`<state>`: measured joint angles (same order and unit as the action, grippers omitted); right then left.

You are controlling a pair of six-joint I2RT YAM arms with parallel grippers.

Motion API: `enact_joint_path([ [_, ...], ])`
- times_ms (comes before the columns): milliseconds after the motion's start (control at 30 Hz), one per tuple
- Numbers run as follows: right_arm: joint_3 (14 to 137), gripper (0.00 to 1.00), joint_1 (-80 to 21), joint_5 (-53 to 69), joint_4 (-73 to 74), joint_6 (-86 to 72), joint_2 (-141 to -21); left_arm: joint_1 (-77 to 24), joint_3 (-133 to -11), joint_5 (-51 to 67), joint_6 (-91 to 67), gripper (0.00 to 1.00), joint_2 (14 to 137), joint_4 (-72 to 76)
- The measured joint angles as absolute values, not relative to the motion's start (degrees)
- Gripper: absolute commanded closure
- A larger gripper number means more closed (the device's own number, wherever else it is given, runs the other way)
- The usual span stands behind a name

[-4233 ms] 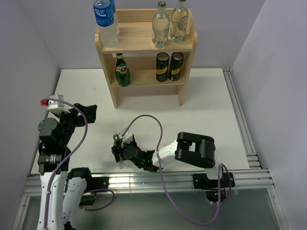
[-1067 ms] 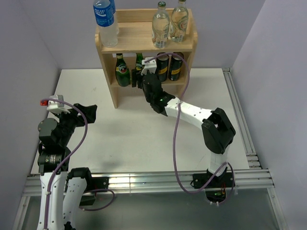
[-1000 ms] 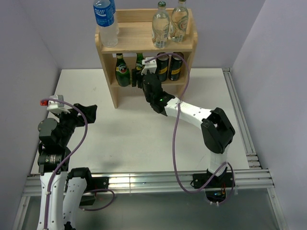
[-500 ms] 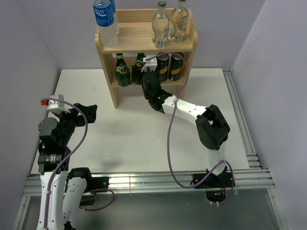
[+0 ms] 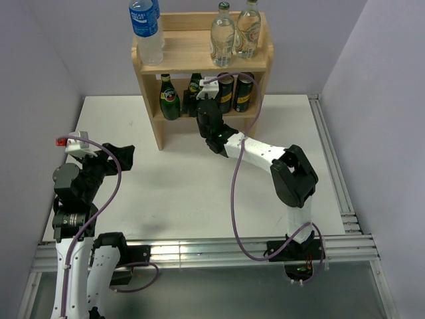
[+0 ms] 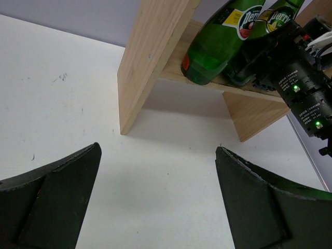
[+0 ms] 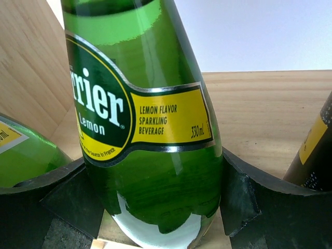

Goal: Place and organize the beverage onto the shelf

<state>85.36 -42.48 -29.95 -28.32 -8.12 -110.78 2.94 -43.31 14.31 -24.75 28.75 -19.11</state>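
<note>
green bottle (image 7: 150,129) in right jaws, lower shelf (image 7: 270,119)

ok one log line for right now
right end effector shut on green bottle | at shelf lower tier, beside second green bottle | left end effector open, empty

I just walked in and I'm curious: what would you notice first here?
The right gripper is closed around a dark green glass bottle with a yellow label, in the lower tier of the light wooden two-tier shelf, between another green bottle and two slim dark cans. On the top tier stand two clear glass bottles and a taller plastic water bottle with a blue label.
</note>
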Motion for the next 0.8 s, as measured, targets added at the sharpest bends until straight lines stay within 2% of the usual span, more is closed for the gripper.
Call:
enact_joint_path([
  [67,85.34,0.92,-42.48,-29.93,-28.32,-8.23,-110.78,2.94,-43.31,14.31,-24.75,0.01,28.75,-19.11],
  [100,85.25,0.82,-42.48,-29.91,-28.40,-8.27,-110.78,2.94,-43.31,14.31,-24.73,0.01,28.75,-19.11],
  [167,85.06,0.71,-42.48,-29.91,-28.88,-8.32,-110.78,2.94,-43.31,14.31,-24.73,0.01,28.75,-19.11],
  [200,85.01,0.57,-42.48,-29.91,-28.97,-8.36,-110.78,2.96,-43.31,14.33,-24.75,0.01,28.75,-19.11],
  [233,84.88,0.48,-42.46,-29.91,-29.19,-8.47,-110.78,2.98,-43.31,14.31,-24.73,0.01,28.75,-19.11],
  [300,84.73,0.36,-42.48,-29.91,-29.52,-8.49,-110.78,3.03,-43.31,14.33,-24.73,0.01,28.75,-19.11],
  [500,84.68,0.19,-42.46,-29.91,-29.61,-8.51,-110.78,3.05,-43.31,14.31,-24.75,0.01,28.75,-19.11],
  [567,84.66,0.18,-42.46,-29.80,-29.63,-8.67,-110.78,3.05,-43.31,14.33,-24.73,0.01,28.75,-19.11],
  [700,84.62,0.08,-42.46,-29.30,-30.15,-9.04,-110.78,3.16,-43.31,14.33,-24.73,0.01,28.75,-19.11],
  [800,84.60,0.07,-42.48,-29.08,-30.59,-9.15,-110.78,3.27,-43.31,14.33,-24.73,0.01,28.75,-19.11],
])
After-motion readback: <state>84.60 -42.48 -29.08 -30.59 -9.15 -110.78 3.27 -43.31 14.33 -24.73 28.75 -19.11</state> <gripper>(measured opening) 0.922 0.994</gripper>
